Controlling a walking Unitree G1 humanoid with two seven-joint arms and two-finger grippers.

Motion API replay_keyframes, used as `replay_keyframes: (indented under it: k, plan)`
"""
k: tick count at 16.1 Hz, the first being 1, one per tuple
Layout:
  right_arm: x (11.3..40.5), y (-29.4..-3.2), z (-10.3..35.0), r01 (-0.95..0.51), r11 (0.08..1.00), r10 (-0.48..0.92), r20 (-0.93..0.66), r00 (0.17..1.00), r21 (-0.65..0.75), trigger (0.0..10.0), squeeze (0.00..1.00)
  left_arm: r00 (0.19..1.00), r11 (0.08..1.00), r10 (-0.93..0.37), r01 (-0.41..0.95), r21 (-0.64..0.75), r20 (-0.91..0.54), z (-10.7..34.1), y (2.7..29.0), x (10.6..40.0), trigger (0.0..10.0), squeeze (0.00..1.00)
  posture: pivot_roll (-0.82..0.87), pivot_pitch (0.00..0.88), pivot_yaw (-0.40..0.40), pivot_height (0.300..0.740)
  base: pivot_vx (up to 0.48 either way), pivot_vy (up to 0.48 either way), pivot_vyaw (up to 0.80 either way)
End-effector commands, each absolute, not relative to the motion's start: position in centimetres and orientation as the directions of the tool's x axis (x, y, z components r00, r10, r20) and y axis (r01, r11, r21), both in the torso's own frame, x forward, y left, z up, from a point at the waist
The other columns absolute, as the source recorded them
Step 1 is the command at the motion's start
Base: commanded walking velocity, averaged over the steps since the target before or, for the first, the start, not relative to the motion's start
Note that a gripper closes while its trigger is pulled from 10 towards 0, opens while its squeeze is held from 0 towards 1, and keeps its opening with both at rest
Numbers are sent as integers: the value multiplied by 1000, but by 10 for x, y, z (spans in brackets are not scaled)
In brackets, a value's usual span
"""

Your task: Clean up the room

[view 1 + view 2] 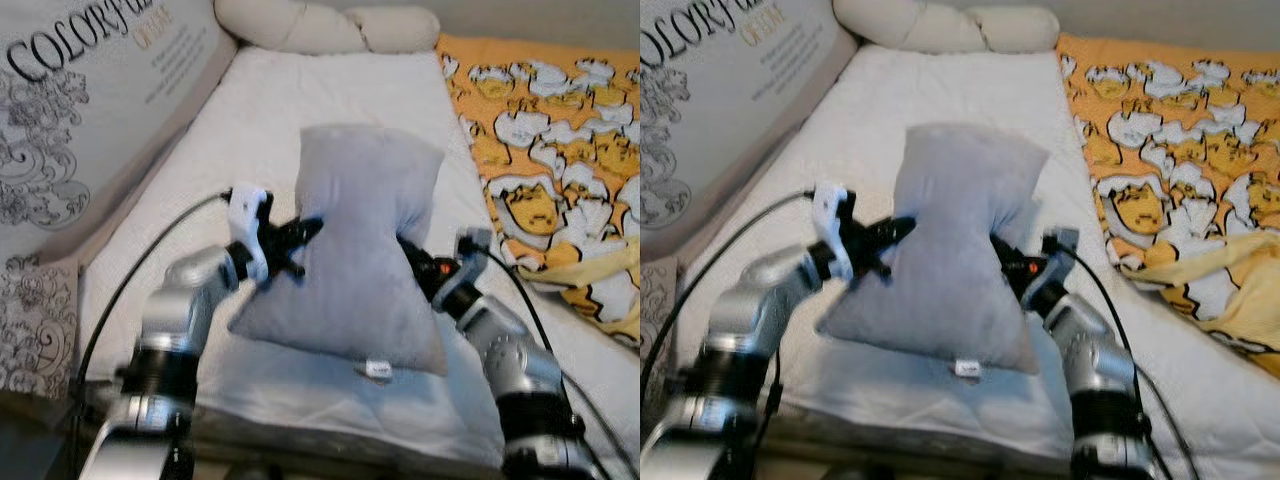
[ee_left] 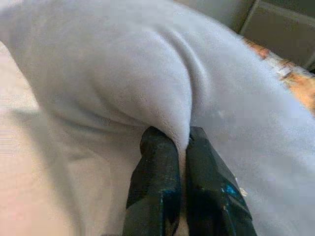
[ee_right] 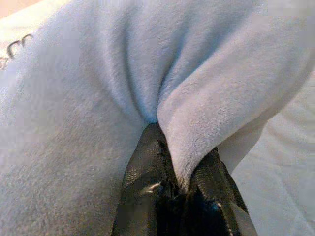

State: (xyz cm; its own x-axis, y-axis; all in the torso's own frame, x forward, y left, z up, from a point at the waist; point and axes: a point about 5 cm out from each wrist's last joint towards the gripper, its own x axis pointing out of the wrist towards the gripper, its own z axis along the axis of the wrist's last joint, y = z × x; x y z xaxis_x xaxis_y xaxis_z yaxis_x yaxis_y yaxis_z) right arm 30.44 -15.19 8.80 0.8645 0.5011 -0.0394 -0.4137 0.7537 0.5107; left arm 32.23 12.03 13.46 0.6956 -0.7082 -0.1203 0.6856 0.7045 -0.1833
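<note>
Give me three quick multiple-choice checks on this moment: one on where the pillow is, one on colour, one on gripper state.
1. Where is the grey pillow?
A. on the floor
B. held between both grippers above the white mattress
C. on the orange blanket

2. What colour is the patterned blanket?
A. orange
B. green
C. blue

3. How is the left gripper?
A. open, clear of the pillow
B. shut on a cable
C. shut on a fold of the pillow

Answers: 1 B, since the left gripper and the right gripper pinch its two sides; 2 A, orange with white figures; 3 C, fabric pinched between its fingers.
</note>
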Motion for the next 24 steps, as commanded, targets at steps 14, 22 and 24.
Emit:
replay_keyframes:
  k: [14, 22, 24]
  plan:
    - [298, -136, 104, -322, 832, 369, -16, 929, 452, 10000, 0, 859, 846, -503, 512, 147, -94, 155, 125, 328, 10000, 0, -31, 0, 4, 740, 0, 81, -215]
    - [296, -133, 100, -298, 827, 357, -36, 933, 477, 10000, 0, 864, 847, -490, 503, 174, -114, 155, 128, 331, 10000, 0, -34, 0, 12, 740, 0, 435, -123]
    - [295, -133, 99, -290, 826, 350, -36, 936, 483, 10000, 0, 863, 845, -491, 505, 175, -119, 153, 129, 330, 10000, 0, -33, 0, 12, 740, 0, 439, -628]
